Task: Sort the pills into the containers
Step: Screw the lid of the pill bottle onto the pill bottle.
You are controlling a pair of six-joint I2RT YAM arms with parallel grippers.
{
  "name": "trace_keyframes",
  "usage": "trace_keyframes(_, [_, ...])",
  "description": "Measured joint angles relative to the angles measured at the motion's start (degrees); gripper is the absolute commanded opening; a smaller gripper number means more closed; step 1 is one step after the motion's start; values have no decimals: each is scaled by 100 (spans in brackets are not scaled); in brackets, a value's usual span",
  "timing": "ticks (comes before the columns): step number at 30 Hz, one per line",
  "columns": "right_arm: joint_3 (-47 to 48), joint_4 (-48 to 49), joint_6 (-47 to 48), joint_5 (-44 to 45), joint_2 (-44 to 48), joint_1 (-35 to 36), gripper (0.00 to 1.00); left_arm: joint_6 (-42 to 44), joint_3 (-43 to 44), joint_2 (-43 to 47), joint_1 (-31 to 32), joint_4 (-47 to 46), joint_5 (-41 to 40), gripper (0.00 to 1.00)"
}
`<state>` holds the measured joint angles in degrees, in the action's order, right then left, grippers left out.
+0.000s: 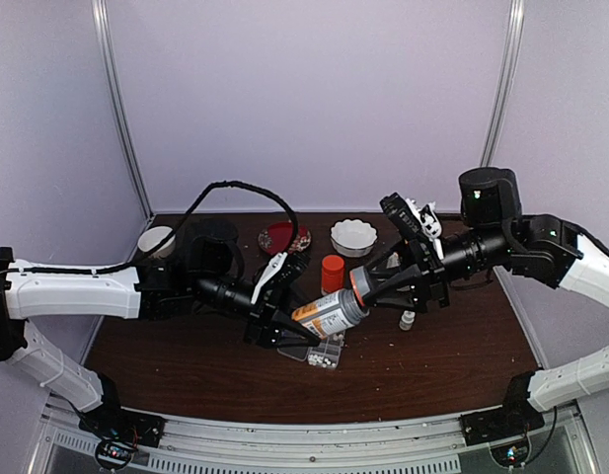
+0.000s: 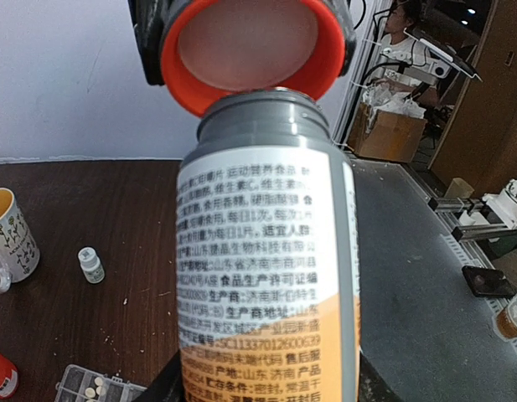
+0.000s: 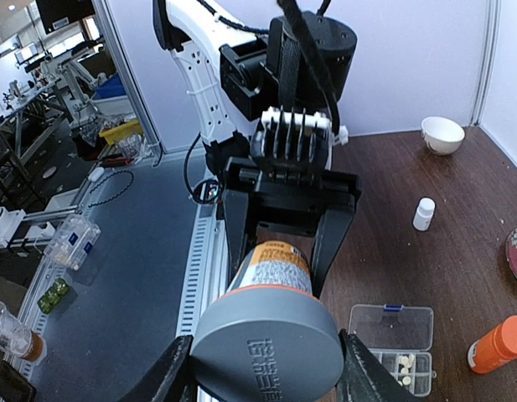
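My left gripper [image 1: 309, 326] is shut on a grey bottle [image 1: 329, 313] with a white and orange label and holds it tilted above the table; the bottle fills the left wrist view [image 2: 266, 251]. My right gripper [image 1: 368, 288] is shut on the bottle's grey cap [image 3: 271, 343]. The cap's orange inside [image 2: 250, 50] faces the open neck, just off it. The clear pill organizer [image 1: 324, 354] lies under the bottle with its lid open. A few pale pills [image 3: 405, 364] sit in its cells, and they also show in the left wrist view [image 2: 95, 388].
An orange bottle [image 1: 332, 274], a small white bottle [image 1: 407, 320], a white scalloped bowl [image 1: 353, 236], a red dish [image 1: 283, 238] and a white cup [image 1: 156, 241] stand around the back half of the brown table. A yellow-lined mug [image 2: 7, 239] is nearby.
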<state>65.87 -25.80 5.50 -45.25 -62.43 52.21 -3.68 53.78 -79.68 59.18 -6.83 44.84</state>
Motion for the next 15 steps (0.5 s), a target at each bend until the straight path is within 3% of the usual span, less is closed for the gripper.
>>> trace_keyframes(8, [216, -1226, 555, 511, -4, 83, 0, 31, 11, -17, 0, 11, 44, 4])
trace_keyframes(15, [216, -1375, 638, 741, -4, 205, 0, 31, 92, -181, -11, 105, 155, 4])
